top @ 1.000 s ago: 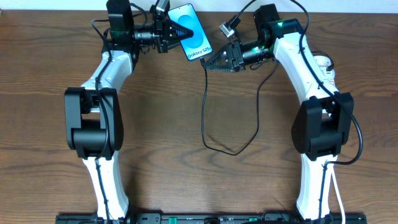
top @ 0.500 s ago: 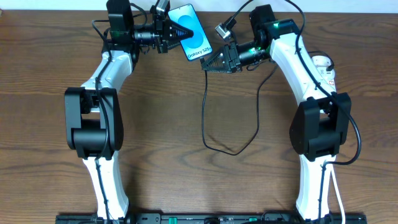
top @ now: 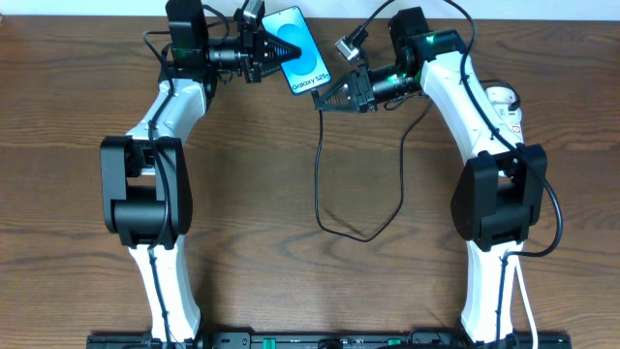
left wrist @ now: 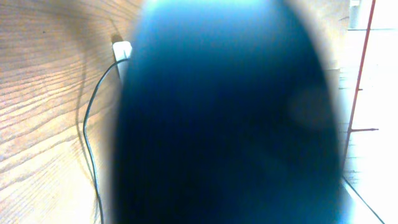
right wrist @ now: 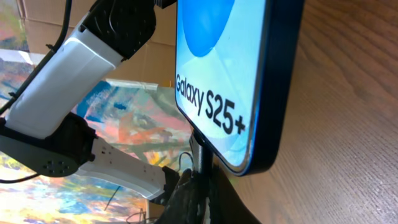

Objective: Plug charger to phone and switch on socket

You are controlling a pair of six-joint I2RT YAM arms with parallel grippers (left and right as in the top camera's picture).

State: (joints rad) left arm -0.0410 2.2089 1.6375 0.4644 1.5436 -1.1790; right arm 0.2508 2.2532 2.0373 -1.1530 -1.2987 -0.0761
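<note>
Over woodgrain table, glossy slim phone tight in left gripper (right gripper tight on thin charger).

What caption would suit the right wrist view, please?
Black charger tip at the lower edge of the lit phone.

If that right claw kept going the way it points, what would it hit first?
The lower edge of the phone, held by the left gripper; the right gripper points at it, though the gap is hard to judge.

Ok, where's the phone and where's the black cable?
phone [top: 308,64]: overhead view, on its lit blue screen.
cable [top: 317,174]: overhead view, on the long straight stretch below the phone.
</note>
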